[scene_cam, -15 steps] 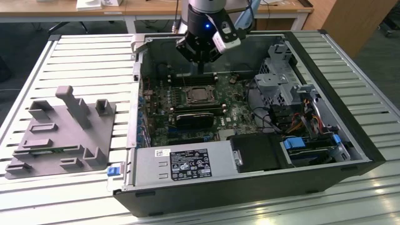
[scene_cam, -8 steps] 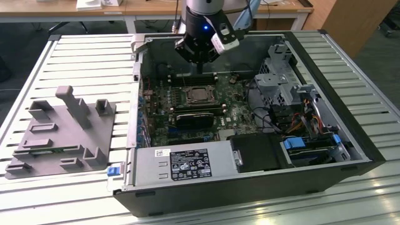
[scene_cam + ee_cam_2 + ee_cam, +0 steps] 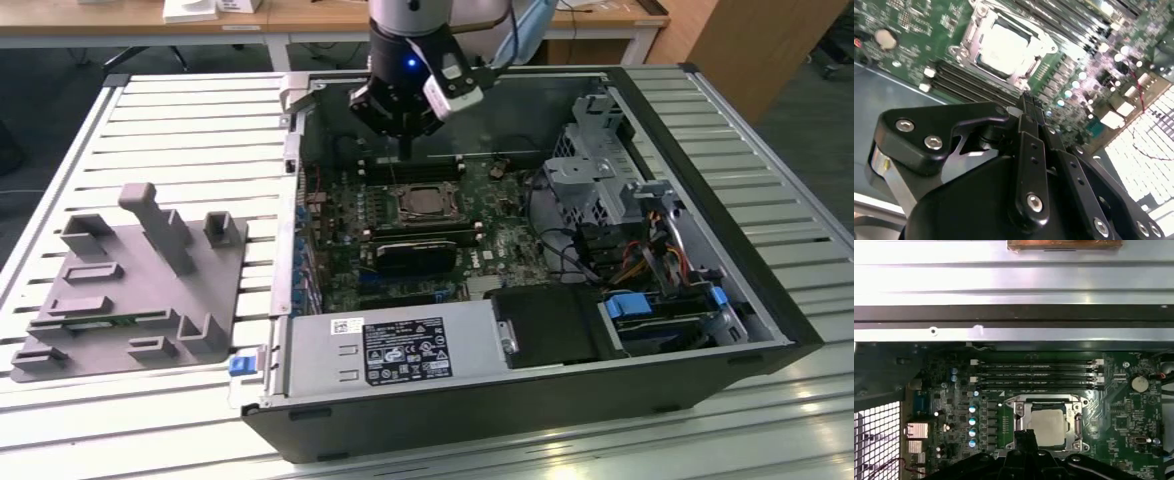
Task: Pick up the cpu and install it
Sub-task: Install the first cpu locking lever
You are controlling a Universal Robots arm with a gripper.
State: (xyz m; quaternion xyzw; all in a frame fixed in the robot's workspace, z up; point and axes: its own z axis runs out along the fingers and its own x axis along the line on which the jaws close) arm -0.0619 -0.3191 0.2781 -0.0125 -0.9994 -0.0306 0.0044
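Note:
The cpu (image 3: 424,203) (image 3: 1004,45) (image 3: 1048,426), a small square chip with a silver-grey top, lies flat inside the metal socket frame (image 3: 1021,412) on the green motherboard of the open computer case. My gripper (image 3: 404,155) (image 3: 1028,105) (image 3: 1026,437) hangs above the board, just beside the socket on the side of the memory slots (image 3: 1039,372). Its two thin black fingers are pressed together and shut, with nothing between them. The fingertips stand clear of the cpu.
The case walls (image 3: 288,200) ring the motherboard. A long black card (image 3: 420,255) lies near the socket, with the drive cage (image 3: 601,170) and cables to the exterior view's right. The power supply (image 3: 400,350) sits in front. A grey fixture (image 3: 127,290) stands on the slatted table.

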